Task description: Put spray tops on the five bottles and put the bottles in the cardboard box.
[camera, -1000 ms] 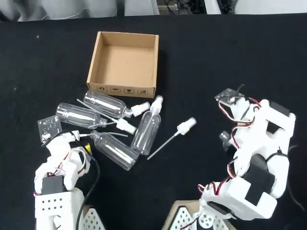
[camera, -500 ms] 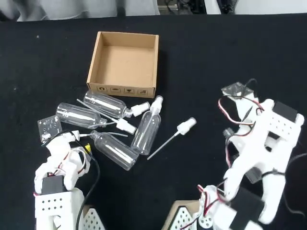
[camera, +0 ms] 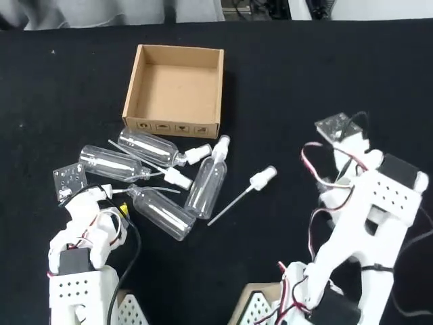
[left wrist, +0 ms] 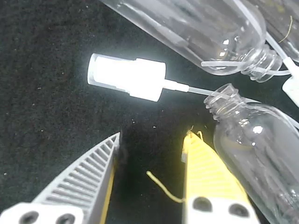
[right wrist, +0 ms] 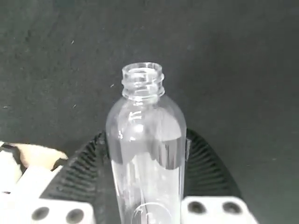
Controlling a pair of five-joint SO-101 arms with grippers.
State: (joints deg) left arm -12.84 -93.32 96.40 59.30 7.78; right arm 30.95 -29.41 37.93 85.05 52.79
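- The clear plastic bottle with a bare threaded neck (right wrist: 142,112) sits between the jaws of the right gripper (right wrist: 144,144), which pinch its body below the shoulder. It is held over the black table (camera: 284,81) on the right side, well apart from the brown cardboard box (camera: 139,88). The wall looks smooth and thin, so I judge it could twist or slide in the grip, or dent under a harder squeeze.
- The loose white spray top with a long thin tube (camera: 262,177) lies flat on the table between that arm and the cluster of bottles. Feeding the tube into the narrow neck leaves little margin. A tilt of either part would likely bend the tube or catch it on the rim.
- The left gripper (left wrist: 153,137) hangs empty with its jaws spread, near a second white spray top (left wrist: 126,78) and an uncapped clear bottle lying on its side (left wrist: 252,135). Closing off-centre could nudge that round bottle and set it rolling against the other clear bottles lying nearby (camera: 147,147).
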